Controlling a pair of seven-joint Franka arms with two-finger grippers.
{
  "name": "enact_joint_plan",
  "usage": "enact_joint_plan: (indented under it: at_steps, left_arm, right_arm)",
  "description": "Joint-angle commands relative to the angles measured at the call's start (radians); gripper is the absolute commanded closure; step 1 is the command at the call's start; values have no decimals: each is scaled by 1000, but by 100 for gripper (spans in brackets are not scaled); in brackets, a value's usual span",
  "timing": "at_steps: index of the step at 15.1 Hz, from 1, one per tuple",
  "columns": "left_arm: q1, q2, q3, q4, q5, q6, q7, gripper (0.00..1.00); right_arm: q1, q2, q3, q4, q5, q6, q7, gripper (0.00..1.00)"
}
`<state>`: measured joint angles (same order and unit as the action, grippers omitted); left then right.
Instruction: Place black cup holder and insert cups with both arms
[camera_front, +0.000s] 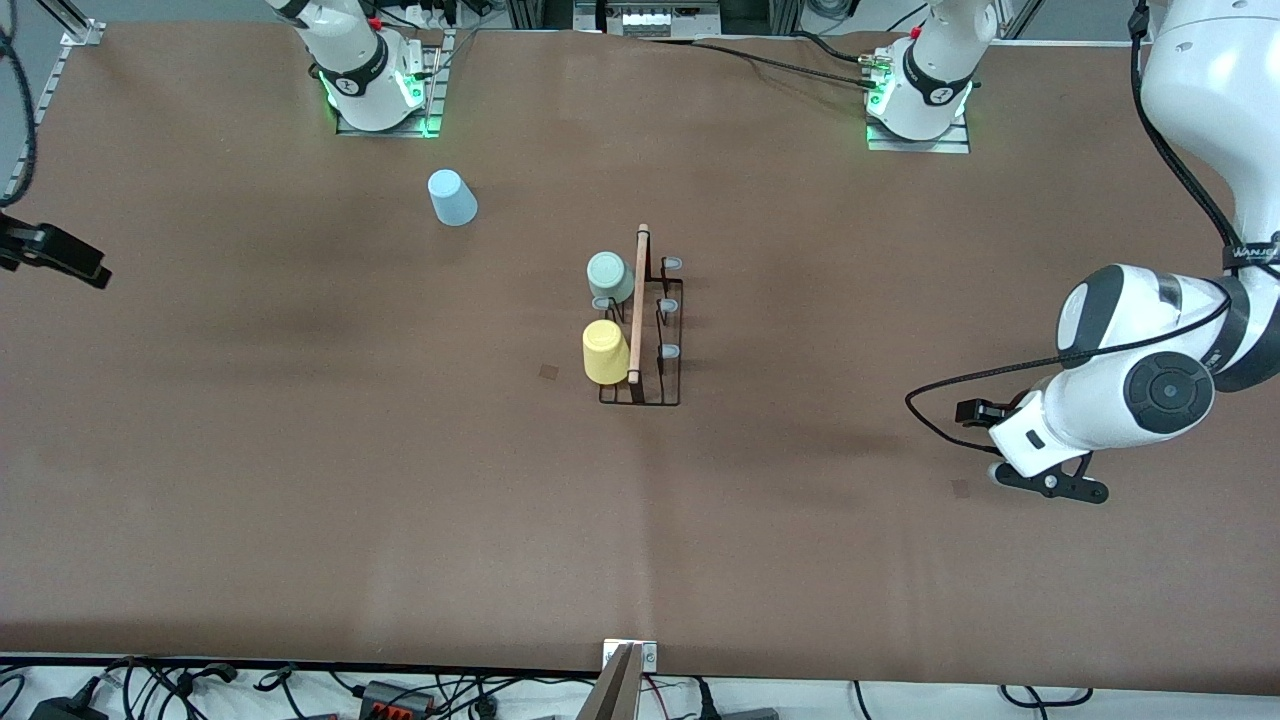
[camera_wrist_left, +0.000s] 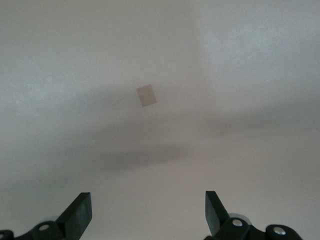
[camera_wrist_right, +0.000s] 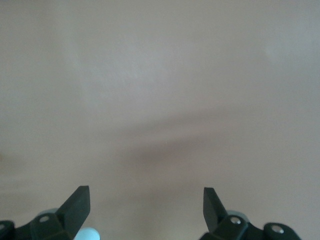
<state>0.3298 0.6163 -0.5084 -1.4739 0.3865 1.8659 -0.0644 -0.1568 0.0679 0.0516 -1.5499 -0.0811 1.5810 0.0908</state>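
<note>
The black cup holder stands in the middle of the table, with its wooden rod on top. A pale green cup and a yellow cup sit upturned on its prongs toward the right arm's end. Three grey-blue tipped prongs on its other flank are bare. A light blue cup stands upturned on the table near the right arm's base. My left gripper is open and empty over the table at the left arm's end. My right gripper is open and empty, mostly cut off at the edge.
A small square mark lies on the table under the left gripper and also shows in the left wrist view. Another mark lies beside the yellow cup. Cables run along the table's near edge.
</note>
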Motion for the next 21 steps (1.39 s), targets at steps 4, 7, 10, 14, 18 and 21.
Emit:
enact_joint_plan:
  at_steps: [4, 7, 10, 14, 18, 21]
  left_arm:
    - [14, -156, -48, -5, -1, -181, 12, 0]
    - [26, -181, -45, 42, -116, -256, 15, 0]
    - [37, -246, -13, 55, -286, -310, 37, 0]
    - [-145, -401, 219, -3, -308, -361, 153, 0]
    - [-368, -554, 568, -165, -464, -292, 186, 0]
    - [-408, -713, 584, -380, -462, -50, 172, 0]
  right_arm:
    - [90, 12, -56, 16, 18, -64, -22, 0]
    - [151, -14, -118, -33, 24, 0, -87, 0]
    - [149, -48, -118, -62, 26, 5, -106, 0]
    - [152, -45, -105, -62, 27, 25, -94, 0]
    - [145, -46, -99, -59, 98, 11, -88, 0]
    - [144, -49, -99, -55, 103, -24, -85, 0]
